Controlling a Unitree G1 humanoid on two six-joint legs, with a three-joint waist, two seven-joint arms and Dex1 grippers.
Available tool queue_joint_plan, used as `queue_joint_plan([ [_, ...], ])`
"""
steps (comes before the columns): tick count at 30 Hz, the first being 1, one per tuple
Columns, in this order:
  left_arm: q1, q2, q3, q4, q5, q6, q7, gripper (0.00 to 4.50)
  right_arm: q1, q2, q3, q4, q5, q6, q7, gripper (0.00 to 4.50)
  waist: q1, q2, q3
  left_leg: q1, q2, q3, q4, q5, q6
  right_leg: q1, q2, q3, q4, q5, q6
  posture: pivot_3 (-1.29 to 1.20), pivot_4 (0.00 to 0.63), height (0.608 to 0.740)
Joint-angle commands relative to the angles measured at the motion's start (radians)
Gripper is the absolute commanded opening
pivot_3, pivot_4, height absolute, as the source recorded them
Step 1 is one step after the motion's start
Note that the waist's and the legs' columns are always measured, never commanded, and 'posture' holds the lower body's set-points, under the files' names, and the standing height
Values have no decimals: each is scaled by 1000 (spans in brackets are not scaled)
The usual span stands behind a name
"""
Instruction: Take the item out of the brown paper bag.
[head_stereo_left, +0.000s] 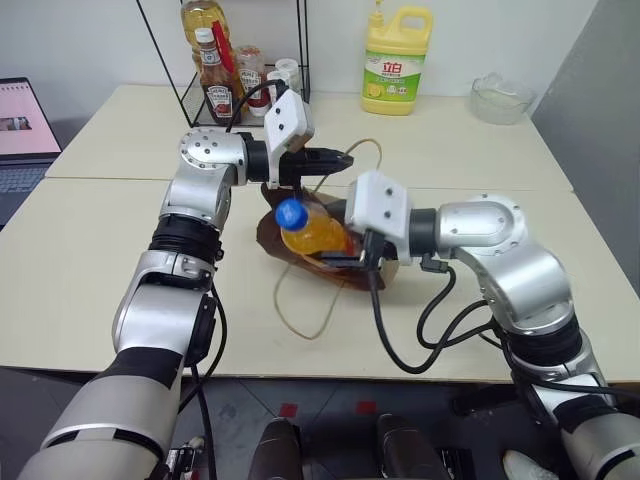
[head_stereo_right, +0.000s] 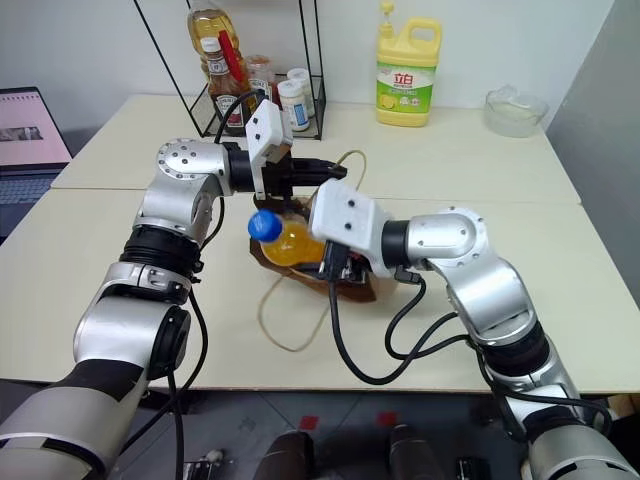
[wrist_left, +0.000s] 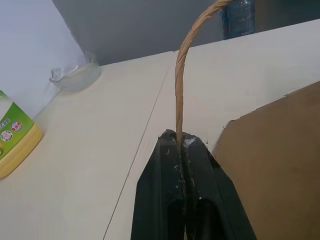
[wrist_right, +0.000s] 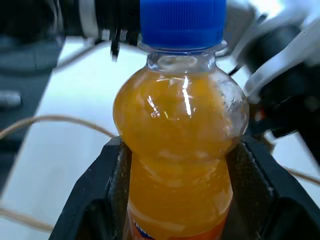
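Note:
The item (head_stereo_left: 308, 229), a small bottle of orange drink with a blue cap, lies tilted in my right gripper (head_stereo_left: 343, 252), which is shut on its body. In the right wrist view the black fingers (wrist_right: 112, 175) clamp the bottle (wrist_right: 180, 150) from both sides. It is held above the mouth of the brown paper bag (head_stereo_left: 272, 235), which lies crumpled on the table beneath it. My left gripper (head_stereo_left: 337, 158) is shut on one tan cord handle (wrist_left: 178, 85) of the bag and holds it up just behind the bottle. The other handle (head_stereo_left: 298, 312) loops loosely over the table in front.
A yellow detergent jug (head_stereo_left: 396, 60) stands at the back of the table. A wire rack with a ketchup bottle (head_stereo_left: 216, 82) and jars is at the back left. A clear bowl (head_stereo_left: 501, 98) sits at the back right, and a laptop (head_stereo_left: 22, 130) at the far left.

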Motion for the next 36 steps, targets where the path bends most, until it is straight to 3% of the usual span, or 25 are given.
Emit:
queue_joint_plan([
  [1, -37, -4, 8, -3, 5, -23, 11, 0, -59, 11, -143, -79, 110, 81, -63, 2411, 0, 0, 0, 0, 0, 0, 0, 0, 0, 0, 0, 0, 0, 0, 0, 0, 150, 740],
  [10, -43, -18, 10, 13, 15, -35, 14, 0, -116, -26, -287, -55, 244, 142, -191, 2409, 0, 0, 0, 0, 0, 0, 0, -1, 1, 0, 0, 0, 0, 0, 0, 0, 150, 740],
  [16, -41, -11, 13, 18, 20, -47, 17, 0, -165, -107, -402, -42, 343, 187, -245, 2409, 1, 0, 0, 0, 0, 0, -1, -1, 1, 0, 0, 0, 0, 0, 0, 0, 150, 740],
  [24, -31, -5, 13, 12, 22, -53, 23, 0, -110, -357, -515, -24, 402, 201, -239, 2409, 2, 1, 1, -1, 0, 0, -1, -1, 2, 0, 0, 0, -1, 0, 0, 0, 150, 740],
  [30, -27, -2, 20, -1, 14, -42, 31, 0, 193, -718, -379, 38, 153, -103, -108, 2408, 15, 1, 1, -1, -1, 2, -1, -1, 2, 0, 0, 2, -3, 0, 0, 0, 150, 740],
  [36, -19, -5, 20, -20, 7, -30, 36, 0, 349, -829, -52, 212, -207, -494, -79, 2407, 0, 1, 1, -1, -1, 3, 0, -1, 2, -1, 0, 4, -2, -1, 0, 0, 150, 740],
])
